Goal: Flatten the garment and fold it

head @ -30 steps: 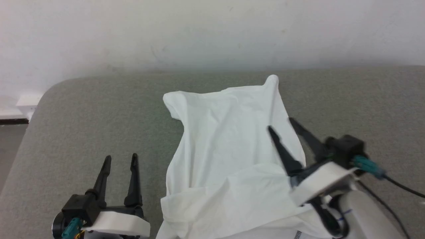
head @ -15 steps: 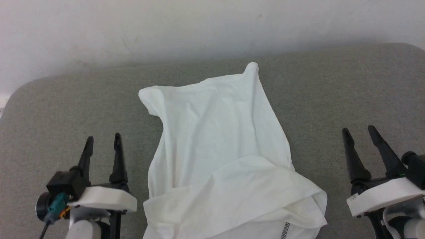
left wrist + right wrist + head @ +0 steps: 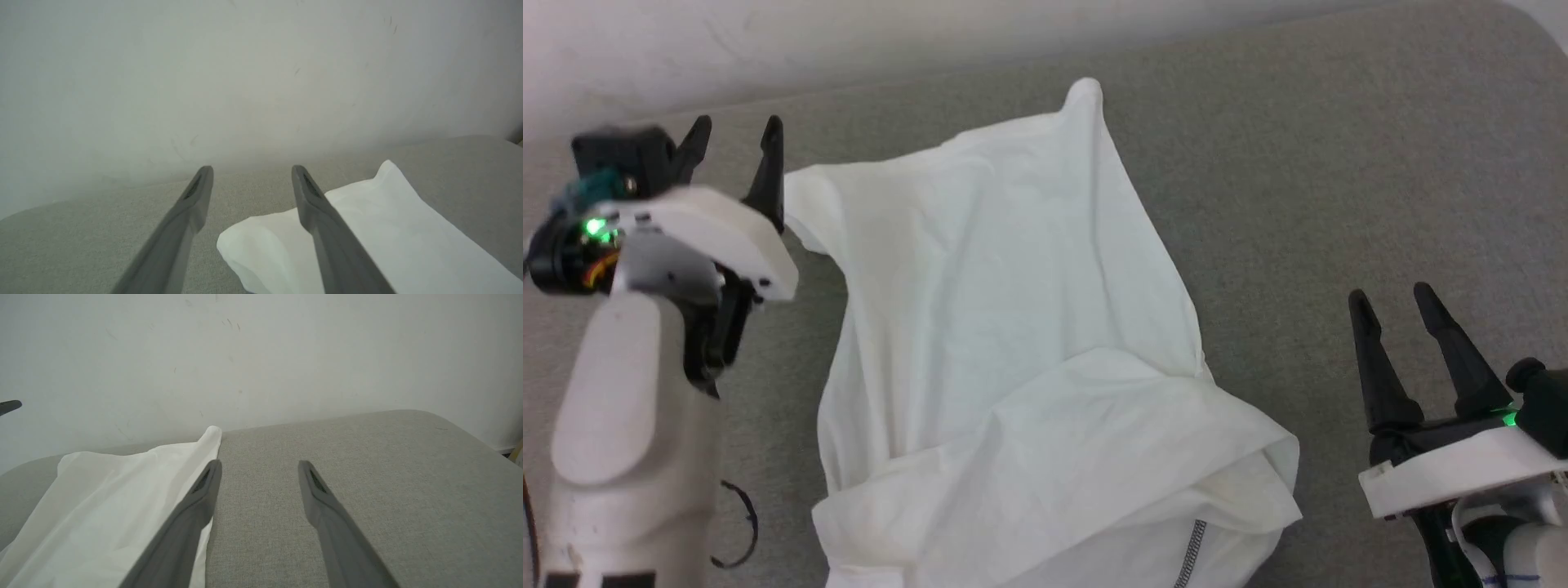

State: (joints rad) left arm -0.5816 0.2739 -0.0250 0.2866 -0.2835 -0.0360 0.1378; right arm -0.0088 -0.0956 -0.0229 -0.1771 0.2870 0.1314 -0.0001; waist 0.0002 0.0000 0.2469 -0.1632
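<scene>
The garment (image 3: 1013, 327) is a white thin shirt lying crumpled on the grey table (image 3: 1339, 163), with a fold across its near part and a dark stitched seam at the bottom edge. Its far left corner (image 3: 261, 249) lies just right of my left gripper (image 3: 735, 135), which is raised, open and empty beside that corner. My right gripper (image 3: 1392, 302) stands open and empty to the right of the garment (image 3: 102, 506), apart from the cloth.
A pale wall (image 3: 849, 33) runs along the table's far edge. Bare grey table surface (image 3: 367, 477) stretches to the right of the garment, with a rounded corner at the far right.
The right gripper withdrew from over the garment to the right side. The left arm reached forward to the garment's far left corner. The head camera tilted down and shifted.
</scene>
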